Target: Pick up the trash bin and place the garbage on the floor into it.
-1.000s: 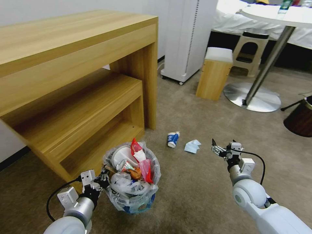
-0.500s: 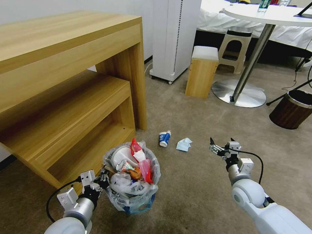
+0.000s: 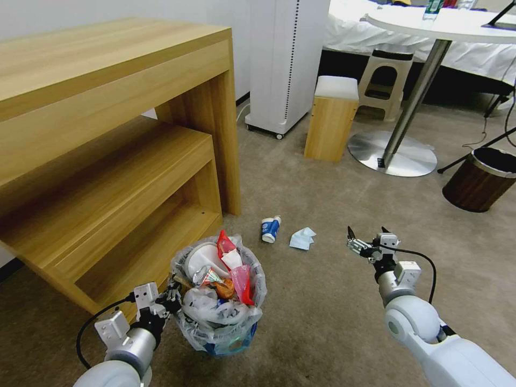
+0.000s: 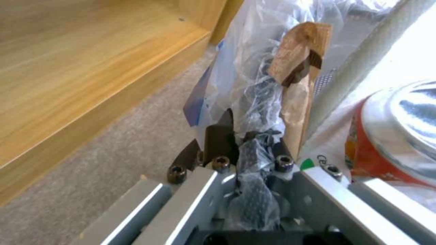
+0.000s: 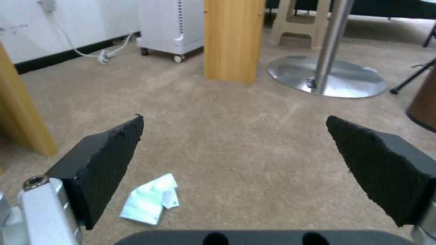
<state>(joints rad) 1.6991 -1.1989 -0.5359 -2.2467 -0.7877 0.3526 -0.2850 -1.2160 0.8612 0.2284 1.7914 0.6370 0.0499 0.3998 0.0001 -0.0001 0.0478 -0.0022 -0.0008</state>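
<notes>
Your right gripper (image 3: 365, 240), jaws spread and empty, sat nearer the tissue (image 3: 302, 238) lying to its left, while your left gripper (image 3: 171, 296) clamped the trash bin (image 3: 220, 306) rim.

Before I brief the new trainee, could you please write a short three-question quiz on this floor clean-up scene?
1. True or false: the left gripper is shut on the rim of the trash bin.
2. Which litter lies on the carpet ahead of the right gripper? A) a crushed can and a slipper; B) a blue-white cup and a tissue; C) a glass jar.
3. Fill in: the right gripper's fingers are ____, with nothing between them.

Key: 1 true: the left wrist view shows the bin's bag pinched in it. 2 B. 3 open.
</notes>
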